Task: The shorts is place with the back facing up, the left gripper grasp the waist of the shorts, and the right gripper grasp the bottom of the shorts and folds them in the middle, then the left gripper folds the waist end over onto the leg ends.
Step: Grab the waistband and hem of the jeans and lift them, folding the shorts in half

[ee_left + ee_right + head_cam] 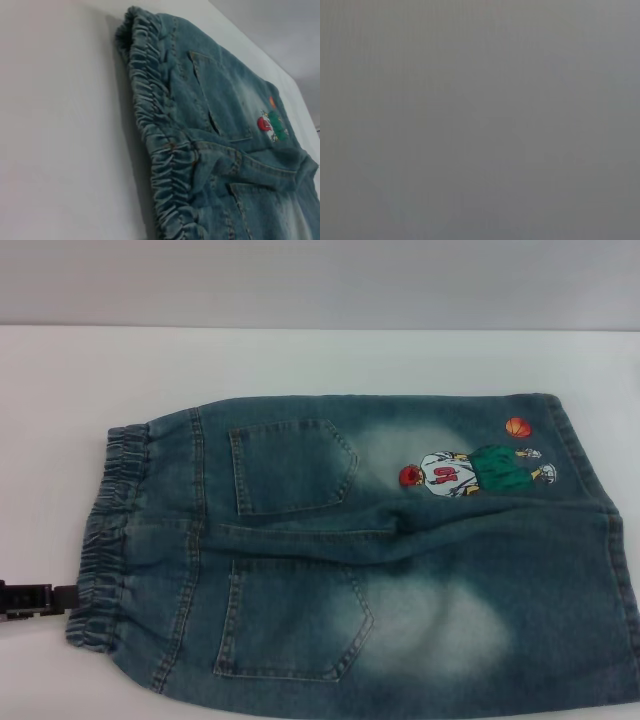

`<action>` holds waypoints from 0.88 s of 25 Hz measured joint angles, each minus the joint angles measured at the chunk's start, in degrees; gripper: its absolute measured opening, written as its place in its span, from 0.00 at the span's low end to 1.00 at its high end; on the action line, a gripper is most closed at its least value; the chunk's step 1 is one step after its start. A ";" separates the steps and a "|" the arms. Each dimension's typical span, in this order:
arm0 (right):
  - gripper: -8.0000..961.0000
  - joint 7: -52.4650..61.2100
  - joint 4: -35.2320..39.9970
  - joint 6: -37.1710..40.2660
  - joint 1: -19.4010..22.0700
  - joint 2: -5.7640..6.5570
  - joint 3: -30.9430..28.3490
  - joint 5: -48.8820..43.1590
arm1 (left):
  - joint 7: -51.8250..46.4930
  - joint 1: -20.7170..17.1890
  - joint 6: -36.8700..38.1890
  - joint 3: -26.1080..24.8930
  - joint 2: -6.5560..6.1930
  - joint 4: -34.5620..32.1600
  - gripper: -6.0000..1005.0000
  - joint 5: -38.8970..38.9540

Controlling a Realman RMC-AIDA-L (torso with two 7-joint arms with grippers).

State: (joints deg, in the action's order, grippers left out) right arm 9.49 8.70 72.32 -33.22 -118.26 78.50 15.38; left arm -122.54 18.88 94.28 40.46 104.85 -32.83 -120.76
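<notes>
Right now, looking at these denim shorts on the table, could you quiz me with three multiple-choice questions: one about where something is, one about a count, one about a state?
1. Where is the left gripper?
A. at the waist
B. at the leg hems
C. above a pocket

2. How many back pockets show on the shorts?
A. one
B. two
C. four

3. How do the shorts lie?
A. rolled up
B. hanging off the table
C. spread flat, back up

Answers: 1 A, its black tip meets the ruched band; 2 B, two stitched patches are visible; 3 C, both pockets face upward on the white table.

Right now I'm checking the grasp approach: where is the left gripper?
In the head view, the left gripper sits at the table's left edge, at the near end of the shorts' waist.
</notes>
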 joint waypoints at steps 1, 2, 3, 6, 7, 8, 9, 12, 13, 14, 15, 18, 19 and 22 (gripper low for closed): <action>0.62 0.00 0.00 0.00 0.00 -0.03 -0.01 0.00 | -0.57 -0.07 -0.11 0.06 -0.17 -0.01 0.41 -0.08; 0.62 0.00 0.00 0.00 0.00 -0.06 -0.01 0.00 | -1.13 -0.11 -0.22 0.06 -0.32 -0.01 0.41 -0.24; 0.62 0.00 0.00 0.00 0.00 -0.08 -0.02 0.00 | -1.63 -0.13 -0.30 -0.04 -0.50 -0.01 0.41 -0.42; 0.62 0.00 0.00 0.00 0.00 -0.11 -0.03 0.00 | -3.09 -0.14 -0.30 -0.43 -0.93 -0.08 0.42 -0.94; 0.62 0.00 0.00 0.00 -0.01 -0.14 -0.06 0.00 | -3.50 -0.11 -0.26 -0.46 -1.01 -0.17 0.42 -1.17; 0.62 0.00 0.00 0.01 0.00 -0.17 -0.08 0.00 | -4.00 -0.06 -0.24 -0.41 -1.05 -0.28 0.43 -1.58; 0.62 0.00 0.00 0.01 0.00 -0.19 -0.09 -0.01 | -4.53 0.12 -0.24 -0.38 -1.05 -0.38 0.43 -2.39; 0.62 0.00 0.00 0.01 0.09 -0.22 -0.10 -0.04 | -5.44 0.97 -0.28 -0.49 -0.80 -0.47 0.44 -4.71; 0.62 0.00 0.00 0.01 0.14 -0.22 -0.10 -0.05 | -5.44 0.97 -0.28 -0.49 -0.80 -0.47 0.44 -4.71; 0.62 0.00 0.00 0.01 0.17 -0.23 -0.10 -0.04 | -5.90 1.51 -0.33 -0.56 -0.50 -0.62 0.45 -5.69; 0.62 0.00 0.00 0.01 0.20 -0.25 -0.10 -0.06 | -5.97 1.56 -0.34 -0.56 -0.45 -0.71 0.45 -5.76; 0.62 0.00 0.00 0.01 0.27 -0.32 -0.10 -0.14 | -6.19 1.68 -0.33 -0.56 -0.20 -1.28 0.46 -5.83; 0.62 0.00 0.00 0.01 0.29 -0.32 -0.10 -0.15 | -6.22 1.68 -0.32 -0.56 -0.14 -1.35 0.46 -5.83; 0.62 0.00 0.00 0.01 0.38 -0.31 -0.10 -0.18 | -6.32 1.69 -0.32 -0.39 -0.06 -1.39 0.47 -5.84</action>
State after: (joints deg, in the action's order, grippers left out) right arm 9.49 8.70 72.33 -32.84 -118.58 78.39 15.20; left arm -128.85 20.57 93.96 40.07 104.79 -34.22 -126.60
